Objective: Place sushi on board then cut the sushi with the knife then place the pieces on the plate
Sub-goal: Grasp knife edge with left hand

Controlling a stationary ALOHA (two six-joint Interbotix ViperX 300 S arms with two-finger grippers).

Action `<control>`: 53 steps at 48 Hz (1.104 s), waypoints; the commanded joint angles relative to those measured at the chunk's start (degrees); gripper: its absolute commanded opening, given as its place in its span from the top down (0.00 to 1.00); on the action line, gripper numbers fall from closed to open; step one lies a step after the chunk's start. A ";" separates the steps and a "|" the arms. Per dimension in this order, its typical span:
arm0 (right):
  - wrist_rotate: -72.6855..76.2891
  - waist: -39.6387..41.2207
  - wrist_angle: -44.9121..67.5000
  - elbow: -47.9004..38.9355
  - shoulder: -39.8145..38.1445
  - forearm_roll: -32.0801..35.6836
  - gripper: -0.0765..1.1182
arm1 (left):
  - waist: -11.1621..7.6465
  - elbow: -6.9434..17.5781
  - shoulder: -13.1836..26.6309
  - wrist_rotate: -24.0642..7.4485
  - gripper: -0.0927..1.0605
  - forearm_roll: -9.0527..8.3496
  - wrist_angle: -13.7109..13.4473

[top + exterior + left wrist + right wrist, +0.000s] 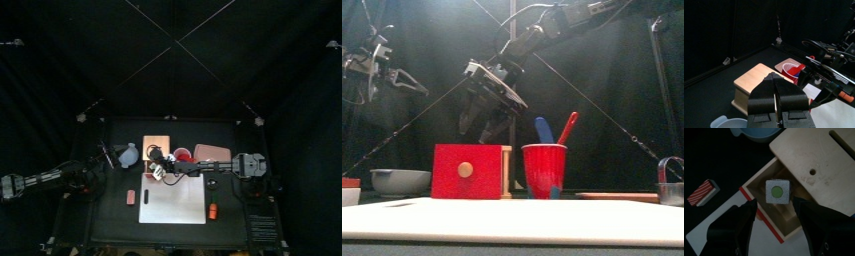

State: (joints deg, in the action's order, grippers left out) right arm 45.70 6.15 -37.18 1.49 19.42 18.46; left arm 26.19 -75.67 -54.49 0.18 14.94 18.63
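Right tool [774, 201] spread over sushi [777, 191] in open drawer [776, 224] (unseen from top); left tool [775, 76] clenched, empty.

Box [472, 170] stands near the table's [107, 225] back edge, bowl [398, 182] just left; red toy [131, 196] toward the front-left corner.

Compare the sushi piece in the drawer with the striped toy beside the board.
The sushi piece is a light grey square with a green centre; the striped toy is a red-and-white oblong. The sushi piece lies in the open drawer, below the right gripper's open jaws; the striped toy lies on the table. Neither is gripped.
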 commanded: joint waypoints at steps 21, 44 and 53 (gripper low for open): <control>0.00 0.70 -2.99 5.80 2.37 0.18 0.18 | 0.18 0.00 0.18 -0.09 0.86 -0.18 0.44; -0.18 0.35 -6.33 7.12 4.39 0.97 0.19 | 0.18 -0.26 0.26 -0.09 0.86 -0.18 0.44; -0.18 0.35 -6.24 7.21 4.39 1.32 0.32 | 0.18 -0.26 0.26 -0.09 0.86 -0.18 0.44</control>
State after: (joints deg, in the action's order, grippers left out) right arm 45.44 6.33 -43.51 7.38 25.14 19.51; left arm 26.19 -76.73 -54.49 0.18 14.85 18.63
